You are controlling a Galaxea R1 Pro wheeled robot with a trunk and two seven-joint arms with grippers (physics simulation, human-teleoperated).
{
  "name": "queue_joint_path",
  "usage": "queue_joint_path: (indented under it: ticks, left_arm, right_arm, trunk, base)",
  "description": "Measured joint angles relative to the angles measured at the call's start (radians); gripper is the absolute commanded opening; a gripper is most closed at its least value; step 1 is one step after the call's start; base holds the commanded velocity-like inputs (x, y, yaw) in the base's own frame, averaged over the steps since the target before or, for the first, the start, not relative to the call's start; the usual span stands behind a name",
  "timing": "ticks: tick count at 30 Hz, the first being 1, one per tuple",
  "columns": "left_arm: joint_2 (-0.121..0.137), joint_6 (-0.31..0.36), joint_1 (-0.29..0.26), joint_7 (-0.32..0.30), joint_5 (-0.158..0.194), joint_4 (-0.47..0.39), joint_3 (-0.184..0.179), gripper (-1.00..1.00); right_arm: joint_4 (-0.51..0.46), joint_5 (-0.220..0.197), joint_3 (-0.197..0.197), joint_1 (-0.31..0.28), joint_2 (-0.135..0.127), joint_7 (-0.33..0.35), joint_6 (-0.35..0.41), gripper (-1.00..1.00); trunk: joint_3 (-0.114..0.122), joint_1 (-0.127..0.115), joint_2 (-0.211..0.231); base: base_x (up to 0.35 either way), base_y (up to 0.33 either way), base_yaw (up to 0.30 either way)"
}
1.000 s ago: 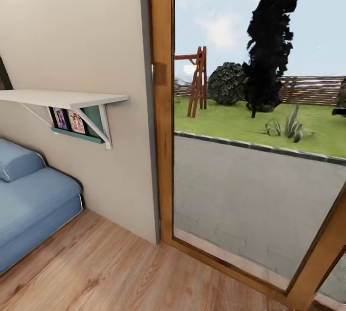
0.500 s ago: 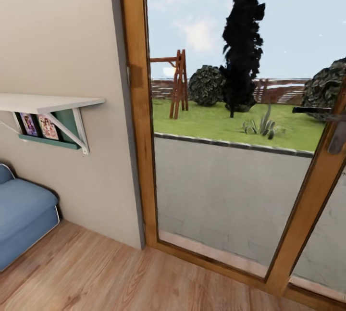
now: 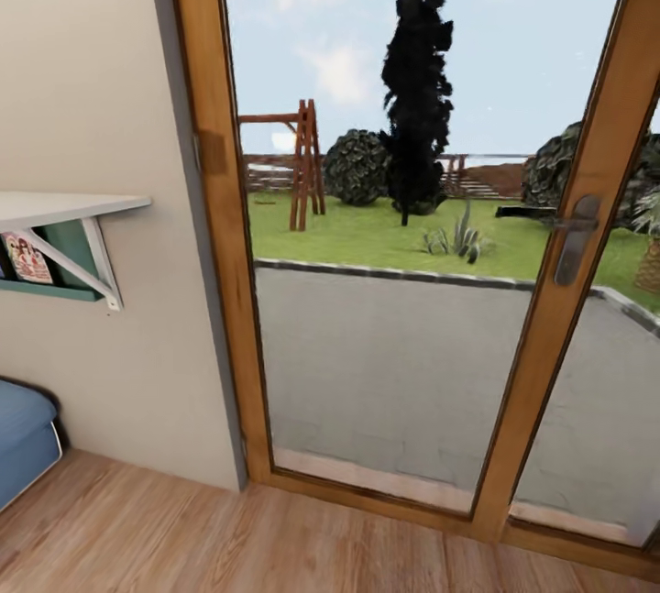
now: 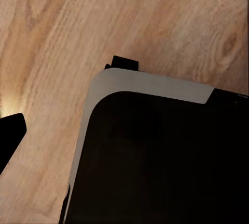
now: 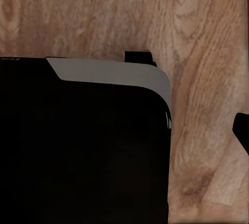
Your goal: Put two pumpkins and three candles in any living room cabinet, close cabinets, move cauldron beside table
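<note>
The pumpkins, candles, cabinet, cauldron and table are out of view. The head view faces a wall and a wood-framed glass door (image 3: 385, 300) that looks onto a garden. Both wrist views look down on wooden floor (image 4: 78, 37) (image 5: 197, 26) and my own black base with its grey rim (image 4: 150, 86) (image 5: 109, 73). A dark fingertip (image 4: 10, 135) pokes in at the edge of the left wrist view, and another fingertip (image 5: 241, 130) at the edge of the right wrist view. How the jaws stand is not visible.
A white wall shelf (image 3: 55, 206) on brackets hangs at the left, with a corner of a blue sofa (image 3: 23, 437) below it. The door's second leaf carries a grey handle (image 3: 573, 240). Wooden floor (image 3: 229, 538) runs up to the door sill.
The head camera has swung to the right: sofa and shelf have slid toward the picture's left edge, and the door's second leaf with its handle has come into view.
</note>
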Motion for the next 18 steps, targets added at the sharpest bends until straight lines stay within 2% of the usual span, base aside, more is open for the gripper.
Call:
queue_joint_path:
  ticks: [12, 18]
  left_arm:
    - [-0.002, -0.005, 0.0, 0.01, 0.001, 0.015, -0.001, 1.0]
    - [-0.002, -0.006, 0.0, 0.01, 0.001, 0.044, 0.0, 1.0]
  right_arm:
    - [0.004, 0.001, 0.005, 0.0, 0.001, 0.0, -0.005, 1.0]
    - [0.005, 0.001, 0.004, 0.0, 0.001, -0.001, -0.005, 1.0]
  trunk:
    - [0.047, -0.046, 0.084]
    - [0.053, -0.05, 0.091]
  base:
    - [0.0, 0.0, -0.262]
    - [-0.012, 0.0, -0.087]
